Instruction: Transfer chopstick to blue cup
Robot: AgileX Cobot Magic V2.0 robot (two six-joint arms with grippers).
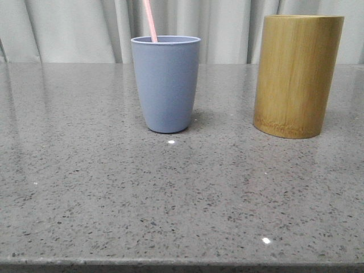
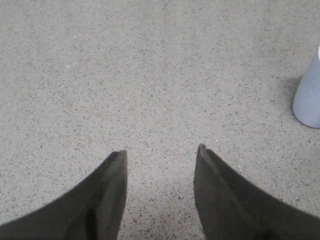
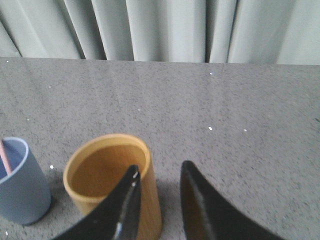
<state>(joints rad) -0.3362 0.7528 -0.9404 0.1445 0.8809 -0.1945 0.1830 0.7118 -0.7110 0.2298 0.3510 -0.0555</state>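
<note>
Between your jaws, nothing: left gripper spread over bare worktop; right gripper spread above the bamboo cylinder, which looks empty. Chopstick: standing in the blue cup, leaning on its rim. Likely light, stiff, slippery; pinch the exposed upper shaft if you regrasp.

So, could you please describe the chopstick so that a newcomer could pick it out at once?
On the grey speckled table stand two vessels, a blue cup and, to its right, a wider bamboo cylinder. The chopstick is the thin pale pink stick leaning inside the blue cup, rising above its rim.
</note>
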